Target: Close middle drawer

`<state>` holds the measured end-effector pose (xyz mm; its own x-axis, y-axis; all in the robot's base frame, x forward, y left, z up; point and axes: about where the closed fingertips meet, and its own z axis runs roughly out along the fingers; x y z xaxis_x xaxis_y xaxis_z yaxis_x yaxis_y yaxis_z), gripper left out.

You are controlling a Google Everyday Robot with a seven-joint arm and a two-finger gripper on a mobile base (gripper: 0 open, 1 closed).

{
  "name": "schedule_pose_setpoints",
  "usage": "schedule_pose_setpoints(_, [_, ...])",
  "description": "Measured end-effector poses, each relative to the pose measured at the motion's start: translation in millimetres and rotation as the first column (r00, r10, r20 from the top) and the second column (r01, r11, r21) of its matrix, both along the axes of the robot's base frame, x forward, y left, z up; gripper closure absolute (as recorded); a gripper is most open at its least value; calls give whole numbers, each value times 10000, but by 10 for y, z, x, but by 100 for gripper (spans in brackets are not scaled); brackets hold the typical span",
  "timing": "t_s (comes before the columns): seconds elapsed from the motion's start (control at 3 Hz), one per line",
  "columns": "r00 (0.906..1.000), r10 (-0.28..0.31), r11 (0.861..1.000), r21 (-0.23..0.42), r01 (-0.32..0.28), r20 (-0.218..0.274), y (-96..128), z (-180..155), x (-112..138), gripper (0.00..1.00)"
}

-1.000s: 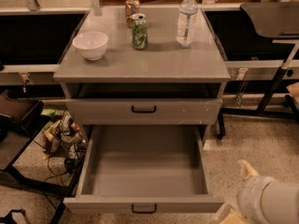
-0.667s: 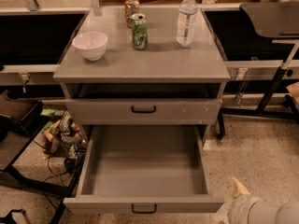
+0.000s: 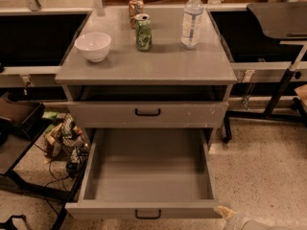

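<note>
Standing fully pulled out: drawer (image 3: 148,176), lower of the two in view, tray bare, low front panel at the bottom of the view, black handle (image 3: 147,214) centred on it. No change in it over the last second (it has not budged).

Gripper (image 3: 229,214): pale, bottom right corner, mostly cut off by the edge of the view. Changed: a second ago it stood higher, clear of the cabinet. Now it has dropped, its tip just beside the front panel's right corner. Touching or just short of it, I cannot tell. Apart or together, I cannot tell either.

Top drawer (image 3: 192,114): shut. On the cabinet top: bowl (image 3: 93,46), two cans, bottle (image 3: 192,19), all unmoved.

Judgement: approach only, with the push not begun and the whole closing travel left. The gripper sits at a corner, not behind the handle, so a shove from there may skew the drawer on its runners. The panel's middle looks the safer place to press.
</note>
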<state>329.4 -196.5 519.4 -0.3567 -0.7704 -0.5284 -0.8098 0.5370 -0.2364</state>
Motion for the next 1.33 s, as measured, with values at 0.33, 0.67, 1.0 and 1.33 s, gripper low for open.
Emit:
schedule_pose_setpoints(0.33, [9999,136,9992,390,-132,-102,39,-495,142,66])
schedule_pose_setpoints(0.67, [9997,10,9951,989,15,-252,50,-874,291,89])
schedule_pose_setpoints(1.0, [9993,-20,9930,1179,65,-377,94,-962,283,100])
schedule_pose_setpoints(1.33, [9993,-12,9929,1188,56,-374,99,-965,282,100])
